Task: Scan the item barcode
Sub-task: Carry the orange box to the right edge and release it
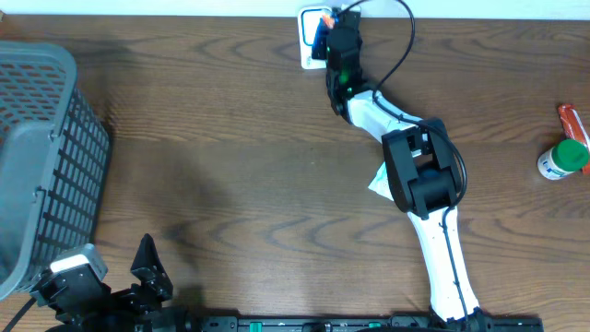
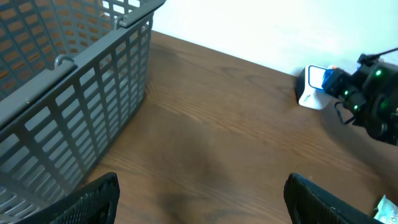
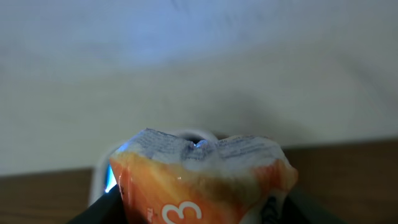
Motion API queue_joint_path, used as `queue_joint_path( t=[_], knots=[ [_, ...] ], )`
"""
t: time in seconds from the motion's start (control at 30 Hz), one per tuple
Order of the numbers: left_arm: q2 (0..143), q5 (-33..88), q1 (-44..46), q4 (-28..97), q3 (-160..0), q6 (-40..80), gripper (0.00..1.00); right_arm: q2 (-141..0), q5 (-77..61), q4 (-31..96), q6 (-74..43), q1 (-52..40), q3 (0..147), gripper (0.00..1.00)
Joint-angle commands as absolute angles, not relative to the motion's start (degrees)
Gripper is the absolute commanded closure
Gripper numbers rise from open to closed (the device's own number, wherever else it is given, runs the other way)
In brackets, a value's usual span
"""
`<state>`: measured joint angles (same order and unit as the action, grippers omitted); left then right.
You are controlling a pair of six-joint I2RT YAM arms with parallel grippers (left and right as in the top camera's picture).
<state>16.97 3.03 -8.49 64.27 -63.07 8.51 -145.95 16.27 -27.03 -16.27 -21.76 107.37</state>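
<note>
An orange packet (image 3: 199,180) with a crinkled white top edge fills the right wrist view, and my right gripper (image 3: 200,216) is shut on it from both sides. Just behind it stands the white barcode scanner (image 3: 101,179), glowing blue. From overhead, the right gripper (image 1: 334,32) reaches to the table's far edge and holds the packet (image 1: 324,18) against the scanner (image 1: 307,39). My left gripper (image 1: 147,265) rests at the near left. Its fingers (image 2: 93,199) are wide open over bare wood with nothing between them.
A grey mesh basket (image 1: 46,157) stands at the left edge, close to the left gripper. A white bottle with a green cap (image 1: 562,160) and a red-orange item (image 1: 573,120) lie at the far right. A pale packet (image 1: 378,180) lies under the right arm.
</note>
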Motion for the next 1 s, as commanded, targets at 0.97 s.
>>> queue_joint_path(
  t=[0.97],
  knots=[
    [16.7, 2.8, -8.3, 64.3, -63.2, 7.6, 0.15, -117.1, 23.1, 54.5, -20.4, 8.8, 106.3, 0.53]
  ],
)
